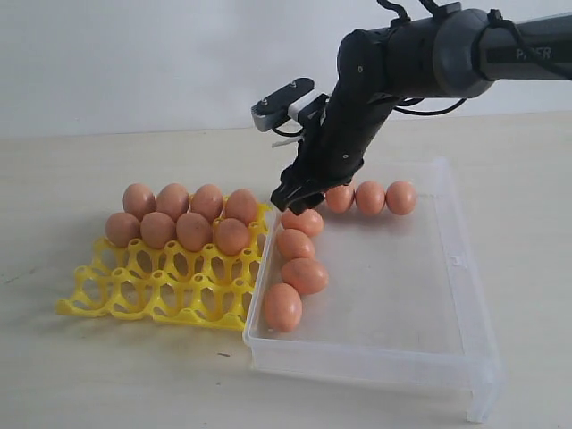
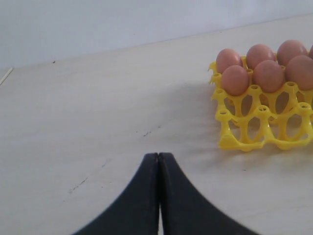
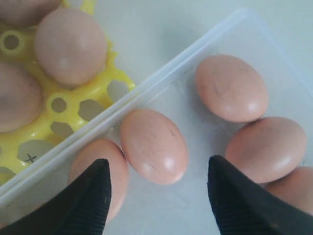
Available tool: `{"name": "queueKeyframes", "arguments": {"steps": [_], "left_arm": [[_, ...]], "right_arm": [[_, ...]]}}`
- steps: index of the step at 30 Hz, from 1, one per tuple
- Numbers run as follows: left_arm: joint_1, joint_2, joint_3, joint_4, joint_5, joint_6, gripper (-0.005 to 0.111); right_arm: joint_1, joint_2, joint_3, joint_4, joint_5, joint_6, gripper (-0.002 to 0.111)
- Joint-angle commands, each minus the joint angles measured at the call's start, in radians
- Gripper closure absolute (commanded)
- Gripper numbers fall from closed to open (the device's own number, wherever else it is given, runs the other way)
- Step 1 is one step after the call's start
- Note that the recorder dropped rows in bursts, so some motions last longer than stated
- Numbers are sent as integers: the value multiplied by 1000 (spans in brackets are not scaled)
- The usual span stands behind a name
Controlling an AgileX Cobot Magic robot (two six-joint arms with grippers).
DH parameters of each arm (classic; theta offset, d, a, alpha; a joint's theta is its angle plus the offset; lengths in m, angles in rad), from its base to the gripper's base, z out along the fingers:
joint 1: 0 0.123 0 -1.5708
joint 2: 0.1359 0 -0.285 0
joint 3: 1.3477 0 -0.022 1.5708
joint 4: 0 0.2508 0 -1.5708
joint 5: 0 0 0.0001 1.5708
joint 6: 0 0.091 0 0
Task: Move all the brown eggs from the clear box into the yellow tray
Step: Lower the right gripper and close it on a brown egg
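Observation:
The yellow tray (image 1: 152,299) sits on the left with several brown eggs (image 1: 193,231) filling its two far rows; its near rows are bare. The clear box (image 1: 465,259) stands to its right. It holds a line of eggs (image 1: 305,275) along its left wall and three more (image 1: 370,197) at the back. My right gripper (image 1: 299,195) hangs open over the box's back left corner. In the right wrist view, the open right gripper (image 3: 159,169) has one egg (image 3: 154,145) just beyond its tips, nothing held. My left gripper (image 2: 159,155) is shut and empty over bare table, near the tray (image 2: 244,142).
In the right wrist view the box rim (image 3: 161,73) runs close beside the tray (image 3: 105,85). Other eggs (image 3: 231,87) (image 3: 265,149) lie near the right finger, and one (image 3: 115,166) lies partly behind the left finger. The box floor at its front right is bare.

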Motion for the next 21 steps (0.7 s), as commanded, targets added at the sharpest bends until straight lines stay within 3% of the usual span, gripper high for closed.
{"name": "queueKeyframes", "arguments": {"steps": [1,21], "left_arm": [[-5,-6,-4,-1,-6,-5,107],[-5,-6,-4,-1,-6,-5,107]], "right_arm": [[8,1,-8,46,-20,-57,52],[8,96,-8,21,-32,-61,52]]}}
